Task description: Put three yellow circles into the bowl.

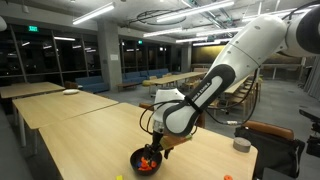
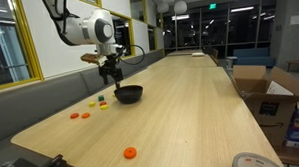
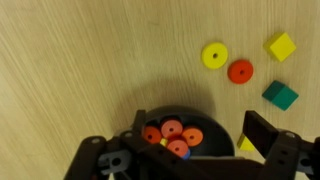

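Note:
The black bowl [image 3: 215,125] lies at the bottom of the wrist view and holds several orange-red discs, with a small bit of yellow and blue among them. One yellow circle [image 3: 214,55] lies on the table beyond the bowl, next to a red disc [image 3: 240,71]. My gripper [image 3: 198,130] is open above the bowl's rim, with nothing between the fingers. In both exterior views the gripper [image 1: 155,143] [image 2: 113,77] hovers just over the bowl's rim.
A yellow block [image 3: 282,46] and a green block [image 3: 281,95] lie near the yellow circle. Small coloured pieces [image 2: 102,104] and orange discs [image 2: 81,116] [image 2: 130,151] lie on the table. A grey cylinder [image 1: 241,144] stands near the table edge. Cardboard boxes [image 2: 260,90] stand beside the table.

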